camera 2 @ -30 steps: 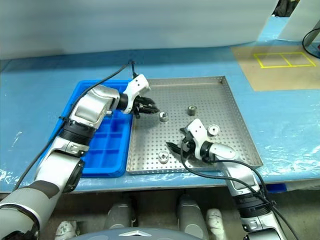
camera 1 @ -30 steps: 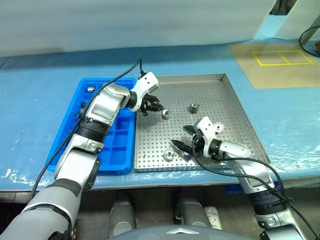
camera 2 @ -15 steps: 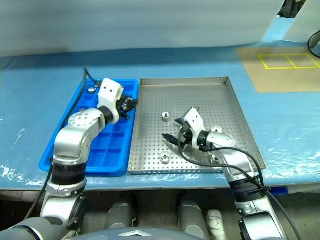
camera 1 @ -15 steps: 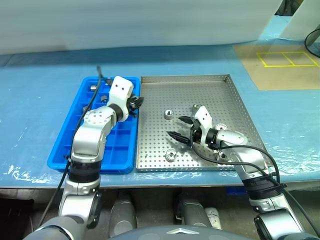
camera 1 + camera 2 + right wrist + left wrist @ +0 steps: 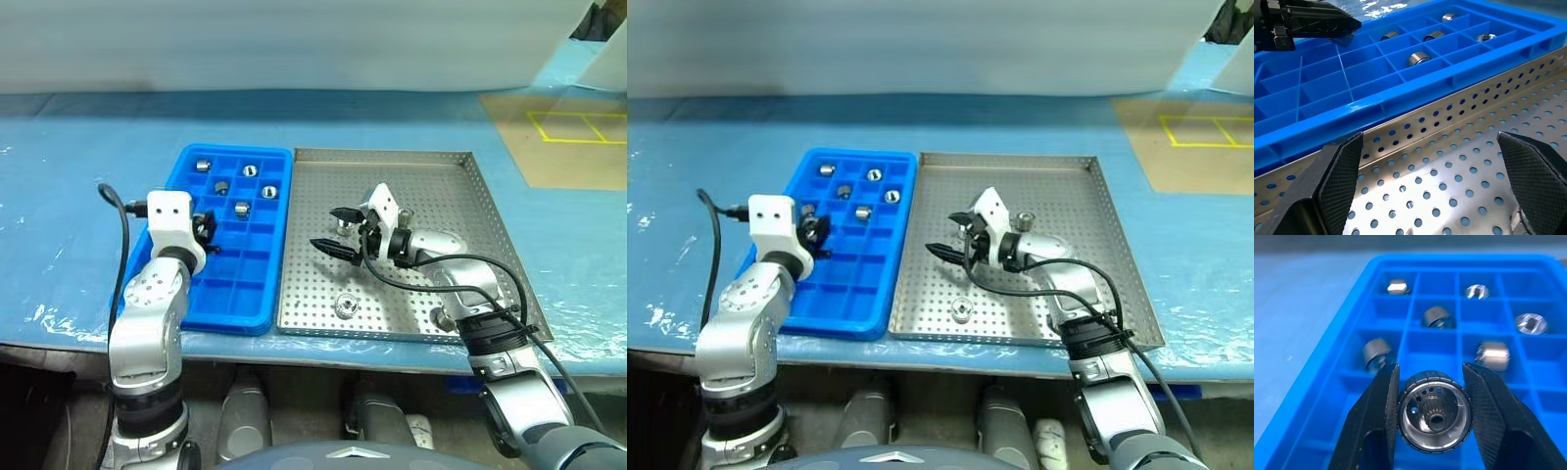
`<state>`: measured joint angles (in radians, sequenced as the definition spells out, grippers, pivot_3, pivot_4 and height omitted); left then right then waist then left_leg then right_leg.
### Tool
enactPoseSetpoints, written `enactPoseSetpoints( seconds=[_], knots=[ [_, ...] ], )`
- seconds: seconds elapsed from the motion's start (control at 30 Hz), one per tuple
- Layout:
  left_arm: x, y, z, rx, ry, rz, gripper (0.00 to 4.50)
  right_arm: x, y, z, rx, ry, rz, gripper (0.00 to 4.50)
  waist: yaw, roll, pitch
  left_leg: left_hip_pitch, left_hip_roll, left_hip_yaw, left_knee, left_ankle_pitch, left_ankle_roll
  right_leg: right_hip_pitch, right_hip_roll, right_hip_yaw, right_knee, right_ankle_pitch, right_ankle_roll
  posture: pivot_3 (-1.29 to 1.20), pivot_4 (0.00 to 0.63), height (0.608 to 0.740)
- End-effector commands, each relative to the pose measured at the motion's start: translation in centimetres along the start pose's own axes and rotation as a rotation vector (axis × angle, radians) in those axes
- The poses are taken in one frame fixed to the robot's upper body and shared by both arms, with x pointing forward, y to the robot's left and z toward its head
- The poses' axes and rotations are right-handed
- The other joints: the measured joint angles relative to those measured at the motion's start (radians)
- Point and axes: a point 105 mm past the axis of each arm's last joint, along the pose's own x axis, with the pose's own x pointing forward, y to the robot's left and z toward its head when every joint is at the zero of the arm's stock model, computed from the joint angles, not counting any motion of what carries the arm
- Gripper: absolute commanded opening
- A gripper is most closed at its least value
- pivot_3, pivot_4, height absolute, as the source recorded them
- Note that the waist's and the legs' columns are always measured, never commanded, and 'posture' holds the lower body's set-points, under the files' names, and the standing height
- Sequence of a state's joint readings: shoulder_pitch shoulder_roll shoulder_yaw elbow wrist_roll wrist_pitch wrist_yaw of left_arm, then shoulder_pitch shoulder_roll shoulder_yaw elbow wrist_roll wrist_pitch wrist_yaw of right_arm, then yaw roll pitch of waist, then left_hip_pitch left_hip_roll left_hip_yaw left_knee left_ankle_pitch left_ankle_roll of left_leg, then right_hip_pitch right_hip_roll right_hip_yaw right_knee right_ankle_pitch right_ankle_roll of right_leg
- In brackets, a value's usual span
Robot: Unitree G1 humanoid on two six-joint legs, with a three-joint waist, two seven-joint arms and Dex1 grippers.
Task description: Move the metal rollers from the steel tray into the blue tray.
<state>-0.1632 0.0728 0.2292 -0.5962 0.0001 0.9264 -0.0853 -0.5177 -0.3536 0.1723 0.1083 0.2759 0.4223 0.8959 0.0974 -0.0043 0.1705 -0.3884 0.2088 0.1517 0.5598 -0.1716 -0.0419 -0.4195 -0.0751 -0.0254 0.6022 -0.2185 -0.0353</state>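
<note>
A metal roller (image 5: 1434,416) sat pinched between the two black fingers of the left gripper (image 5: 205,235), its bored end facing the wrist camera, at the middle left of the head view over the left columns of the blue tray (image 5: 249,305). Six more rollers already lay in the tray's far compartments, one to a cell, at the frame's upper left; the cells nearer the gripper were bare. The step in hand looked like the drop, and doing it well probably meant centring the roller over one bare cell, clear of the dividing walls, lowering it close to the floor and only then parting the fingers, so it would not bounce or roll into an occupied cell.

In the steel tray (image 5: 460,166), centre right, one roller (image 5: 345,306) lay near the lower rim and another (image 5: 404,214) showed just behind the right gripper (image 5: 335,231), whose fingers were spread wide and empty above the perforated floor. That arm seemed ready for the next pick.
</note>
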Motion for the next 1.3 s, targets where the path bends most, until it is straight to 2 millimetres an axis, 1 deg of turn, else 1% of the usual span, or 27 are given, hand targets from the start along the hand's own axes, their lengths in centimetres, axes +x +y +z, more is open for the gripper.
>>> enactPoseSetpoints(
  seconds=[0.03,0.1,0.27,0.4,0.53,0.6,0.63,0.73,0.77,0.8,0.87,0.97,1.1,1.17,1.3],
  knots=[
    [-1.3,1.1,0.8,-0.01,-0.044,0.061,1.68,0.6,0.4,1.3,-0.045,-0.034,0.052,4.5,0.006,0.0,0.0,0.0,0.0,0.0,0.0,0.0,0.0,0.0,0.0,0.0,0.0,0.0,0.0,0.23,0.15,0.74],
    [-1.6,1.9,0.2,-0.021,-0.027,0.104,1.68,0.8,0.4,1.3,-0.047,-0.03,0.064,4.5,0.009,0.0,0.0,0.0,0.0,0.0,0.0,0.0,0.0,0.0,0.0,0.0,0.0,0.0,0.0,0.24,0.15,0.74],
    [-2.0,3.2,-0.7,-0.015,-0.004,0.164,1.68,1.2,0.6,1.2,-0.054,-0.022,0.091,4.5,0.02,-0.001,0.001,-0.001,0.0,-0.001,0.0,0.0,0.0,0.0,0.0,0.0,0.0,0.0,0.0,0.26,0.15,0.74],
    [-2.3,3.7,-1.3,-0.003,0.012,0.194,1.68,1.2,0.5,1.1,-0.055,-0.021,0.093,4.5,0.031,-0.001,0.001,-0.001,0.0,-0.001,0.0,0.0,0.0,-0.001,0.0,0.0,0.0,0.0,0.0,0.26,0.15,0.74],
    [-2.2,4.0,-1.9,0.007,0.036,0.208,1.68,1.0,0.5,1.1,-0.054,-0.019,0.09,4.5,0.033,-0.001,0.0,-0.002,0.0,-0.001,0.001,0.0,0.0,-0.001,0.0,0.0,0.0,0.0,0.0,0.25,0.15,0.74],
    [-2.1,4.2,-2.0,0.012,0.038,0.218,2.42,0.8,0.4,1.0,-0.054,-0.017,0.083,4.5,0.033,-0.001,0.001,-0.002,0.0,-0.001,0.001,0.0,0.0,-0.001,0.0,0.0,0.0,0.0,0.0,0.25,0.15,0.74],
    [-2.0,4.3,-2.0,0.013,0.036,0.222,2.68,0.8,0.3,1.0,-0.053,-0.017,0.081,4.5,0.033,-0.001,0.001,-0.001,0.0,-0.001,0.001,0.0,0.0,-0.001,0.0,0.0,0.001,0.0,0.0,0.25,0.15,0.74],
    [-1.6,4.4,-1.6,0.018,0.022,0.223,3.71,0.6,0.2,0.9,-0.054,-0.014,0.073,4.5,0.03,-0.001,0.001,-0.001,0.0,-0.001,0.001,0.0,-0.001,-0.001,0.0,0.0,0.001,0.0,0.0,0.24,0.15,0.74],
    [-1.4,4.1,-1.2,0.018,0.008,0.211,3.98,0.5,0.2,0.9,-0.055,-0.013,0.069,4.5,0.029,-0.001,0.001,-0.001,0.0,-0.001,0.001,0.0,-0.001,-0.001,0.0,0.0,0.002,0.0,0.0,0.22,0.15,0.74],
    [-1.2,3.7,-0.9,0.01,-0.007,0.189,4.36,0.4,0.1,0.9,-0.055,-0.013,0.065,4.5,0.029,-0.001,0.001,-0.001,0.0,-0.001,0.001,0.001,-0.001,-0.001,0.0,0.0,0.002,0.0,0.0,0.22,0.15,0.74],
    [-0.8,2.2,-0.3,-0.018,-0.035,0.112,4.36,0.3,0.0,1.0,-0.055,-0.015,0.056,4.5,0.029,-0.001,0.001,-0.001,0.0,-0.001,0.001,0.001,-0.001,-0.002,0.001,0.0,0.003,0.0,0.0,0.22,0.15,0.74],
    [-0.4,-1.0,0.7,-0.028,-0.075,-0.044,4.36,0.2,-0.3,1.2,-0.057,-0.024,0.038,4.5,0.031,-0.001,0.0,-0.001,0.0,-0.001,0.001,0.001,-0.001,-0.002,0.0,0.0,0.003,0.0,0.0,0.2,0.15,0.74],
    [0.2,-2.7,2.6,-0.026,-0.135,-0.11,4.36,-0.2,-0.7,1.4,-0.062,-0.03,0.01,4.5,0.03,-0.001,0.001,-0.001,0.0,-0.001,0.002,0.001,-0.001,-0.002,0.0,0.0,0.003,0.0,0.0,0.17,0.15,0.74],
    [0.7,-4.1,3.7,-0.02,-0.167,-0.186,4.36,-0.5,-1.0,1.4,-0.062,-0.03,-0.009,4.5,0.029,-0.001,0.001,-0.001,0.0,-0.001,0.002,0.001,-0.001,-0.002,0.0,0.0,0.003,0.0,0.0,0.15,0.15,0.74],
    [1.6,-6.7,5.3,-0.019,-0.205,-0.334,4.36,-1.3,-1.5,1.6,-0.063,-0.037,-0.052,4.5,0.027,-0.001,0.001,-0.001,0.0,-0.001,0.003,0.001,-0.001,-0.002,0.0,0.0,0.004,0.0,0.0,0.1,0.15,0.74]
  ],
)
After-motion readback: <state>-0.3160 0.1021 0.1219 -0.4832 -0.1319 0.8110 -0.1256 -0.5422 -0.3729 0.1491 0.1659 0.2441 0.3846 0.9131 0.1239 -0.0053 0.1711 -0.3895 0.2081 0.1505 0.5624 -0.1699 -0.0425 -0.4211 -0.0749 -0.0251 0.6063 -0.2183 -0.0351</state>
